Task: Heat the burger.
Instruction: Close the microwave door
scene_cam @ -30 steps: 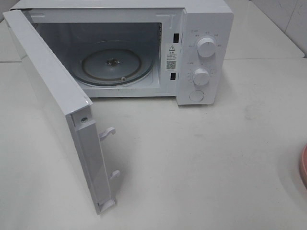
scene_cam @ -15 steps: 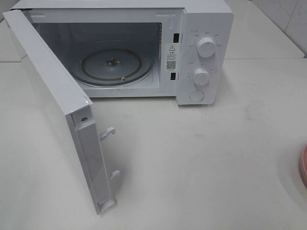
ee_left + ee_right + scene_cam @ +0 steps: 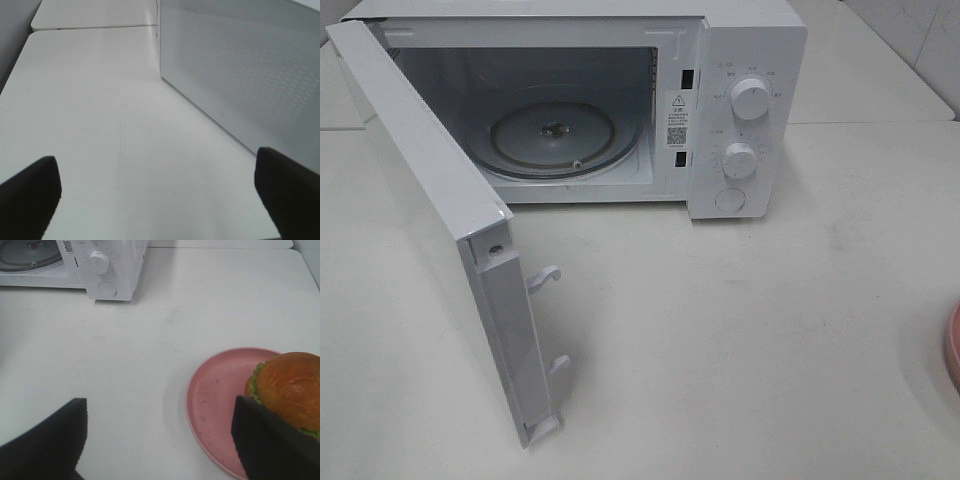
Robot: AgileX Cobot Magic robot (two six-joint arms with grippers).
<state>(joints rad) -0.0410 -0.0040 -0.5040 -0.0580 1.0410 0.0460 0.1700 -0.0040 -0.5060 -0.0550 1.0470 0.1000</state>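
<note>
The burger (image 3: pixel 289 388) is seen on the pink plate (image 3: pixel 215 390) at the table's right edge, just beside the empty, spread right gripper (image 3: pixel 157 440), the nearer one; the left gripper (image 3: pixel 160 195) is spread empty.

The left tool (image 3: pixel 157 192) is seen with its two dark fingers (image 3: pixel 30 192) spread wide apart above the white table (image 3: pixel 110 115). Nothing is held between them. The microwave door's (image 3: pixel 240 65) perforated panel is seen beside it.
</note>
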